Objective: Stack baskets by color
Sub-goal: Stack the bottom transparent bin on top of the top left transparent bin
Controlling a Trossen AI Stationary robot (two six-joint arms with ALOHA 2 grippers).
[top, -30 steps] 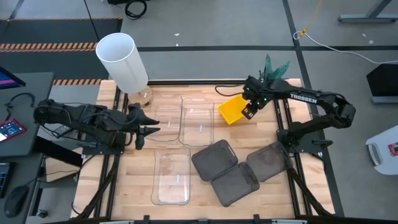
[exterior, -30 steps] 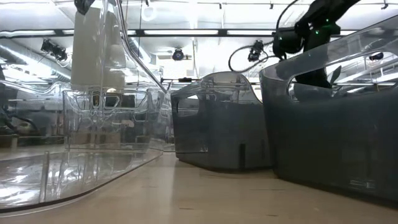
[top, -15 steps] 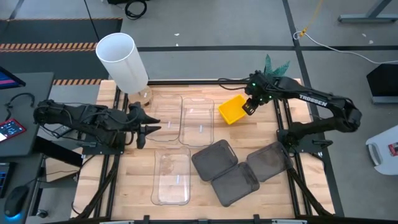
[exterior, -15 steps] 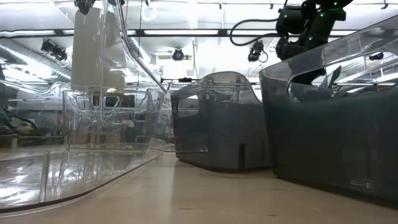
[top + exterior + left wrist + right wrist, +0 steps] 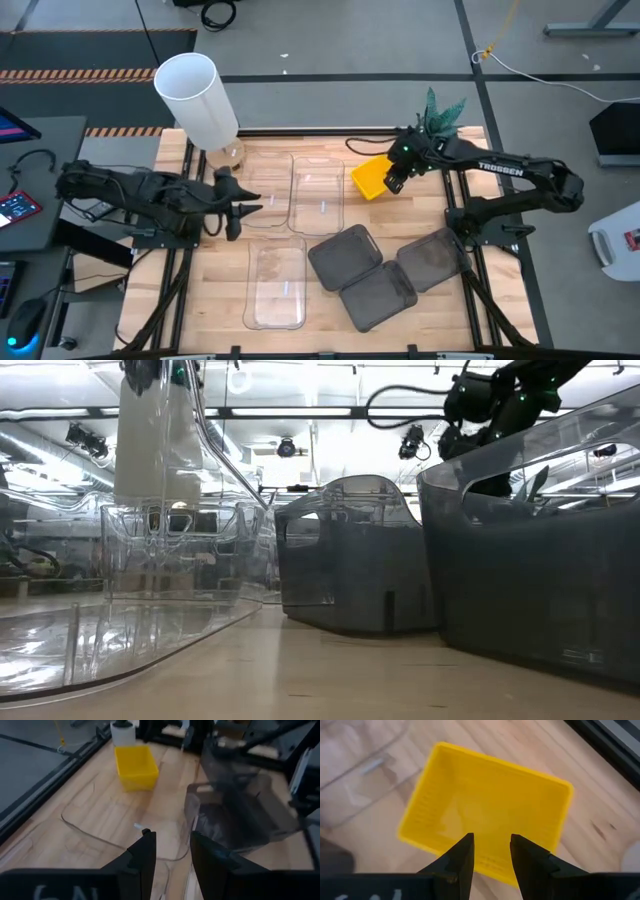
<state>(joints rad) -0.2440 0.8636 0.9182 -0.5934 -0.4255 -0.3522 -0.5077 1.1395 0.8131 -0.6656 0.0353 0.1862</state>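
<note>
Overhead, right pincer (image 5: 393, 183), fingers parted, empty, partly masking the yellow basket (image 5: 371, 177); left pincer (image 5: 243, 207) likewise parted.

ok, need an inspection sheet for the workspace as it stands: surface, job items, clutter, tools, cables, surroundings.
Surface: wooden table, dark frame.
Job's things: one yellow basket; three clear baskets; three grey baskets, overlapping.
Clutter: white cylinder; green plant.
Grippers: left tool open, empty, by the clear baskets; right tool open above the yellow basket, not gripping.
Cables: white cable on the floor.
Surroundings: grey floor, desk with mouse at left.
</note>
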